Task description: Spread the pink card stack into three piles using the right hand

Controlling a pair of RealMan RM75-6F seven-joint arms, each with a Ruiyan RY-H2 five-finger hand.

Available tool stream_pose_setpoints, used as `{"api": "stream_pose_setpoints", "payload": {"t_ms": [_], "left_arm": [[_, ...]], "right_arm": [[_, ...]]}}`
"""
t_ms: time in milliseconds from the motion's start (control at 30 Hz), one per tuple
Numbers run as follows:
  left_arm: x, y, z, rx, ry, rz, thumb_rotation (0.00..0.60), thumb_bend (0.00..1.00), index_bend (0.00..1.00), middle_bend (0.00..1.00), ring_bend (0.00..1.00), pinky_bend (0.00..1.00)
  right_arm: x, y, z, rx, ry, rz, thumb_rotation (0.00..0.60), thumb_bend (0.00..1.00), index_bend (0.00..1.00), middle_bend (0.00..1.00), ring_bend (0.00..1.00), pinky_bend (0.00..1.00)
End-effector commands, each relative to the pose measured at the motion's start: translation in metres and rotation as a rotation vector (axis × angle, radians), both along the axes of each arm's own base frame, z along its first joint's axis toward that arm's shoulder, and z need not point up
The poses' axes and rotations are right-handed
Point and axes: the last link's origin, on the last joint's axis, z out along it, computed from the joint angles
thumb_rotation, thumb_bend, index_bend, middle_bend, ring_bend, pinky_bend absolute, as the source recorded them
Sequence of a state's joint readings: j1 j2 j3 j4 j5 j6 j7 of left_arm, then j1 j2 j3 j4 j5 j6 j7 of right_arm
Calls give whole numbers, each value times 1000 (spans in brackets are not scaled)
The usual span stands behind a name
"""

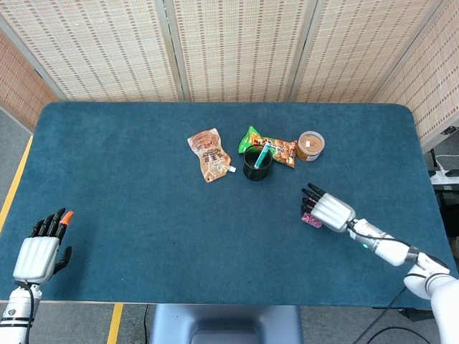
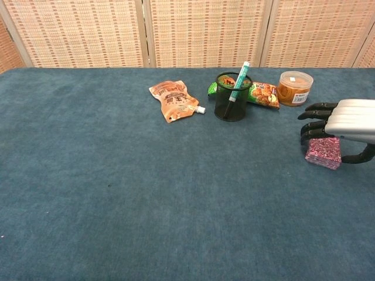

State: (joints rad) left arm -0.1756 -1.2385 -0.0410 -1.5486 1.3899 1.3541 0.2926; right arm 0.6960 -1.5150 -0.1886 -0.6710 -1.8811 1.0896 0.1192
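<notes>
Overhead, the right hand [image 1: 328, 211] hovers over the pink card stack [image 1: 311, 219] at the worktop's right side, fingers apart, nothing held. From the chest view, the stack [image 2: 323, 151] sits squared beneath the fingers [image 2: 313, 124]. Cards are likely light and slippery; grip opposing edges.

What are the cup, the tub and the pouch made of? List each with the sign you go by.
Cup: dark, see-through, fine mesh, likely metal; the pen inside shows through its wall.
Tub: clear plastic by the look, orange-brown contents visible through it, pale lid, printed label.
Pouch: flexible printed film, probably plastic or foil laminate; it lies flat and creased, with a small white spout at one corner.
</notes>
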Motion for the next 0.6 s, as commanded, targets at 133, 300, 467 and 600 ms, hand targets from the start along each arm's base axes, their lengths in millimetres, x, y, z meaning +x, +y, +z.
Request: {"api": "stream_pose_setpoints", "payload": {"t_ms": [133,300,467,600], "left_arm": [[0,0,0,0,0,-2,600,476,0,30,101,171],[0,0,-1,-3,1,-2,600,478,0,33,103,171],[0,0,-1,-3,0,-2,600,478,0,36,105,171],[0,0,-1,-6,1,-1,600,477,0,38,106,172]], "right_arm": [[0,-1,1,-4,8,9,600,215,246,192,0,13],[1,-2,1,-10,3,9,600,215,257,202,0,14],[2,-1,0,-13,6,14,600,215,296,213,0,17],[2,-1,1,-17,4,11,600,215,318,233,3,37]]}}
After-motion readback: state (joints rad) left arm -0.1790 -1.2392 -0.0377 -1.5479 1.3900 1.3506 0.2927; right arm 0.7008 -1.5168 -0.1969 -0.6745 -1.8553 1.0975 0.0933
